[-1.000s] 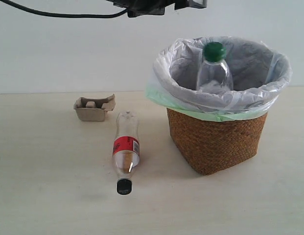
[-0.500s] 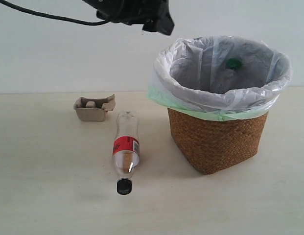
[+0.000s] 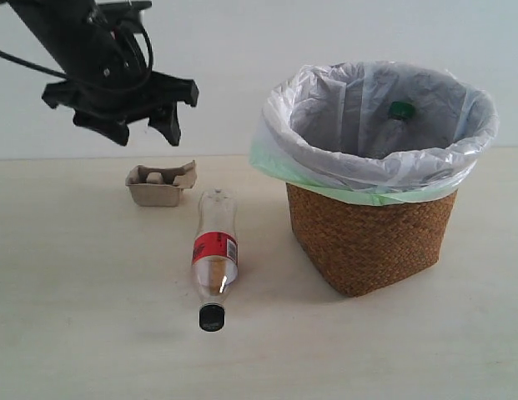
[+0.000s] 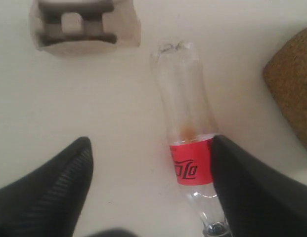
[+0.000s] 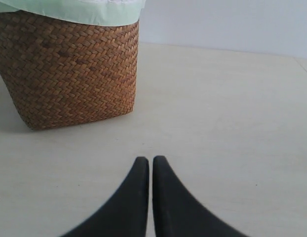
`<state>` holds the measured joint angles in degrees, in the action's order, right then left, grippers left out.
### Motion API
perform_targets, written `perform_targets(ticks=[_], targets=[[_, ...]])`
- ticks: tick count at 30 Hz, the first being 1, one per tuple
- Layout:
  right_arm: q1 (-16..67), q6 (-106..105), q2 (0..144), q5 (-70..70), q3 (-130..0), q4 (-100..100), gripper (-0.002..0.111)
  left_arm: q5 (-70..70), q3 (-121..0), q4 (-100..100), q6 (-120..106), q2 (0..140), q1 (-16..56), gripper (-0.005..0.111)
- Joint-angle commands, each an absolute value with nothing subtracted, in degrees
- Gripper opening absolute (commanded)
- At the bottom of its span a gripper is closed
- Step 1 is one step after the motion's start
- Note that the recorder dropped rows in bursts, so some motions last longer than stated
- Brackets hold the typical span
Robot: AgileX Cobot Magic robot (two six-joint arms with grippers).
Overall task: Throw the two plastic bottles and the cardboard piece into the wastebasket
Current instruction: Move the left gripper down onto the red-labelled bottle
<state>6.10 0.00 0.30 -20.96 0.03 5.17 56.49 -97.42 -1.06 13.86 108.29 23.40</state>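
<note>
The red-label bottle lies on the table, black cap toward the front; in the left wrist view the same bottle runs beside one finger. The cardboard piece sits behind it, also seen as a cardboard piece from the wrist. The green-cap bottle rests inside the wastebasket, its cap and upper body showing. My left gripper hangs open in the air above the cardboard piece, holding nothing. My right gripper is shut and empty, low over the table beside the wastebasket.
A pale table carries everything, with a plain white wall behind. A black cable runs from the left arm toward the upper left edge. The wastebasket's plastic liner drapes over the rim.
The left arm swung from above the wastebasket leftward and down to hover over the cardboard piece. The green-cap bottle dropped into the wastebasket, now its cap and upper body visible.
</note>
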Motion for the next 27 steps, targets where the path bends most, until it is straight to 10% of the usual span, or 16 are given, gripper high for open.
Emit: perform_targets(ticks=[1, 21, 27], targets=[[5.79, 0.00, 0.00, -20.71, 0.00, 5.09, 0.000, 49.64, -91.19, 4.46, 11.35, 110.46, 23.18, 0.063], [5.79, 0.00, 0.00, -20.71, 0.00, 5.09, 0.000, 37.03, -89.09, 19.08, 0.43, 125.95, 25.82, 0.077], [5.79, 0.00, 0.00, -20.71, 0.00, 5.09, 0.000, 36.39, -89.09, 18.84, 0.68, 127.26, 25.82, 0.042]])
